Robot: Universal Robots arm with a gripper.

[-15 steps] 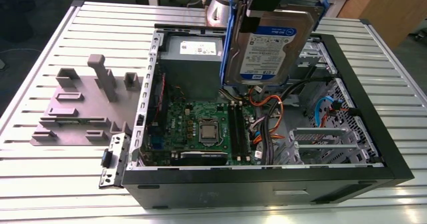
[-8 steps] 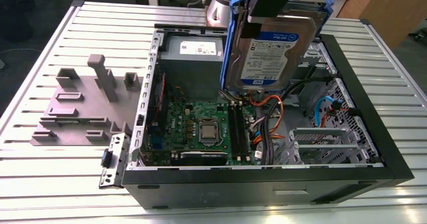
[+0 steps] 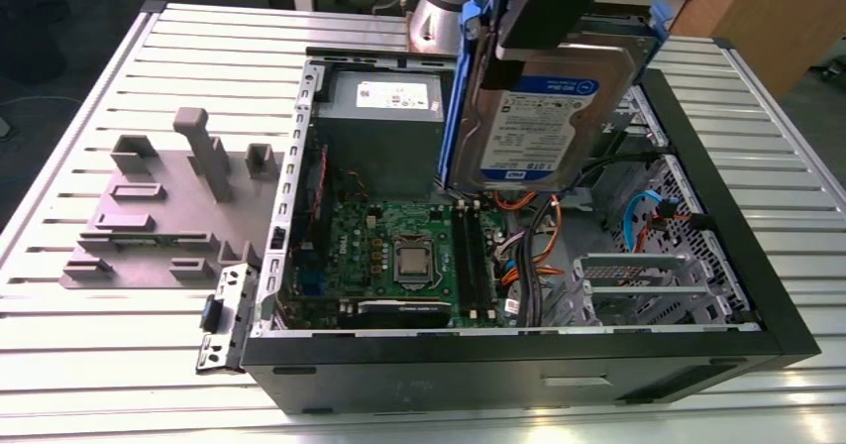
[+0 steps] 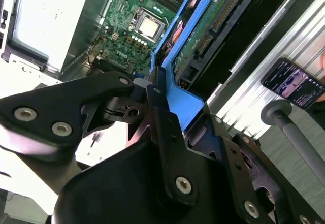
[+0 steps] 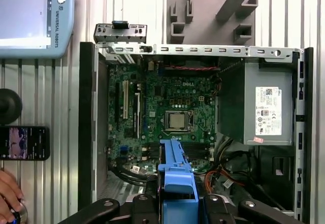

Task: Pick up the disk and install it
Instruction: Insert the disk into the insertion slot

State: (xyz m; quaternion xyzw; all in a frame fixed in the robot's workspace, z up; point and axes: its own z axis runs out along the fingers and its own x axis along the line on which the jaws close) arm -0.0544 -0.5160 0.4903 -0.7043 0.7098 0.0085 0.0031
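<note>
Here, the black hand (image 3: 529, 46) is clamped on the blue rail of the flat silver-grey disk with a white-and-blue label (image 3: 536, 117), holding it on edge above the open black computer case (image 3: 463, 375). The disk hangs over the green motherboard (image 3: 396, 236), beside the grey power-supply box (image 3: 383, 137); the case lies on the slatted desk (image 3: 106, 365).

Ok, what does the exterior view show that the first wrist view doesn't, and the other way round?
Exterior view: the disk showing its labelled face, hanging over the open computer case. First wrist view: a phone, a hand and a light-blue teach pendant beside the case. Both: the motherboard, the grey power supply, the grey fixture, and the disk's blue rail in the claw.
</note>
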